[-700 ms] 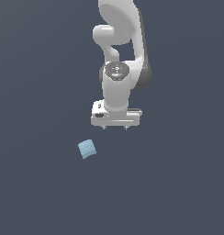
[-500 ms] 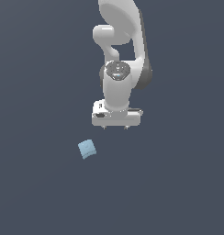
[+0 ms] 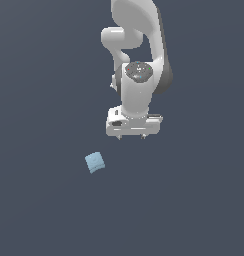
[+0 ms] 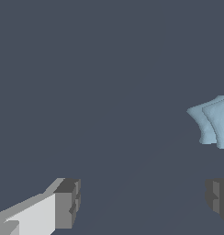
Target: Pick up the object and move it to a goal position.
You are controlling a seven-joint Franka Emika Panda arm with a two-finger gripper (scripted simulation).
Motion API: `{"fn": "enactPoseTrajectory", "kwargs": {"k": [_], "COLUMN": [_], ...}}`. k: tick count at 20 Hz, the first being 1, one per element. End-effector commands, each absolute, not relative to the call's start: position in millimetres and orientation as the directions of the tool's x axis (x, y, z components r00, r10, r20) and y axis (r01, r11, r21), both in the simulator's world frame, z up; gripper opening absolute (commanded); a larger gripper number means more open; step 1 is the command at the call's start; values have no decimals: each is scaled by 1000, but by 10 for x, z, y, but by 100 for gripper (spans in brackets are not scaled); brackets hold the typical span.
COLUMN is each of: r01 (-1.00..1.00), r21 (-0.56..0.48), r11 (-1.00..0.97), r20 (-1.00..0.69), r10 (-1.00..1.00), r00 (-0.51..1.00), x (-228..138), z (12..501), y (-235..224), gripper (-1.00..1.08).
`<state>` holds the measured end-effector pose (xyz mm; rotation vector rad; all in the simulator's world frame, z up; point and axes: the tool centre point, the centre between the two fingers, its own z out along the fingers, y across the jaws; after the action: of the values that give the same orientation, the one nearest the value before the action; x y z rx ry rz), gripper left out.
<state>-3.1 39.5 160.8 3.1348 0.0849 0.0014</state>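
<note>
The object is a small light-blue squarish block (image 3: 95, 162) lying on the dark floor, toward the exterior view's left of the arm and nearer the camera. My white gripper (image 3: 131, 136) hangs from the arm above the floor, apart from the block, with only the fingertip ends showing under the hand. In the wrist view the block (image 4: 214, 121) sits at the frame's edge, partly cut off, outside the gap between my fingers. The two dark fingertips (image 4: 68, 203) stand wide apart with nothing between them.
The white arm (image 3: 139, 55) rises behind the gripper in the exterior view. The dark grey floor (image 3: 194, 200) spreads all around. No goal marker shows.
The gripper has shifted very slightly away from the block and a little higher. The block has not moved.
</note>
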Motion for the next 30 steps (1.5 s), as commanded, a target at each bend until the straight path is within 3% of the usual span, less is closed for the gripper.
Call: {"fn": "enactPoseTrajectory", "kwargs": {"k": [1,13,30], "r01": [56,137,373], "r21": [6,5,2], "r11": [-998,-991,-928], "r20": [0,0,-1], "r10": [56,137,373], "r00": [998,991,928], "x": [-27,123,435], "z": [1603,1478,1050], "y": [382,80,-919], "gripper": [100,100,100]}}
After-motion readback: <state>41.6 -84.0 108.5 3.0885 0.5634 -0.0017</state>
